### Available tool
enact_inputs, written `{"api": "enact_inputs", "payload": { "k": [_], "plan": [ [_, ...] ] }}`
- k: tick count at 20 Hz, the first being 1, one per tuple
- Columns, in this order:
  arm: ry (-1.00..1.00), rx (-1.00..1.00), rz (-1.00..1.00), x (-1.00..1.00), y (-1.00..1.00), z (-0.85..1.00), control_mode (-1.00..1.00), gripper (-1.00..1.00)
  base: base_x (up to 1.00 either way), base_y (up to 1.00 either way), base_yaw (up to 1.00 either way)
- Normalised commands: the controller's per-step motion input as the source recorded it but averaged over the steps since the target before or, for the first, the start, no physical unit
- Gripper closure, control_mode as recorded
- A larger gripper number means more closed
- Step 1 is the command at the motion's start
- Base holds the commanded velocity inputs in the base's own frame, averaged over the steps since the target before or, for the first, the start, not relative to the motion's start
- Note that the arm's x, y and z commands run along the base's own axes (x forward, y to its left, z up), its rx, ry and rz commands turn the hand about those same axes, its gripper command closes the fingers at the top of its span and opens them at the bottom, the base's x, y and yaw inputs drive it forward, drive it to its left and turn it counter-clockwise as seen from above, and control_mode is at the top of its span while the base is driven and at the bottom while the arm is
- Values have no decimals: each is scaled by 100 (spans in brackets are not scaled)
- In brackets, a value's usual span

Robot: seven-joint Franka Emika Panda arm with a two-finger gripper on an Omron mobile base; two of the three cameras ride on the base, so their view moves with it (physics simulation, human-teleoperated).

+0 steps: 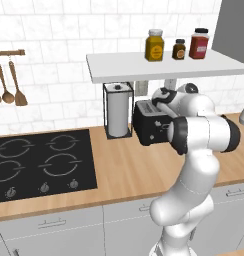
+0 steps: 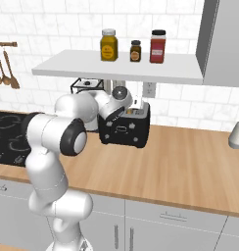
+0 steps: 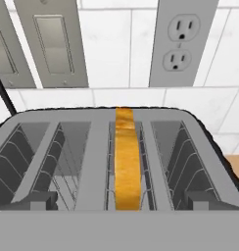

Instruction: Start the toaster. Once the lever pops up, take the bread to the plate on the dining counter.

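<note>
The black toaster (image 1: 151, 125) (image 2: 126, 130) stands on the wood counter against the tiled wall, under the shelf. My gripper (image 2: 122, 105) hangs just above its top and points down at it. The hand view looks straight onto the toaster's grey slotted top (image 3: 97, 147), with the bread (image 3: 127, 162) standing on edge in the second slot from the right, its tan crust showing. The two dark fingertips (image 3: 33, 201) sit wide apart at the bottom of that view with nothing between them, so the gripper is open. The plate and the dining counter are out of view.
A tall white paper-towel holder (image 1: 118, 110) stands just left of the toaster. The black stovetop (image 1: 41, 162) lies further left. A white shelf (image 1: 164, 65) with three jars hangs low over the toaster. A wall outlet (image 3: 182, 41) is behind it.
</note>
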Motion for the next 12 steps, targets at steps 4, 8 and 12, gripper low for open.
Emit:
{"api": "enact_inputs", "payload": {
  "k": [4,8,12],
  "plan": [
    [0,0,0,12,0,-3,-100,-100,0,0,0],
    [0,0,0,6,0,-13,-100,-100,0,0,0],
    [0,0,0,3,0,-20,-100,-100,0,0,0]
  ]
}}
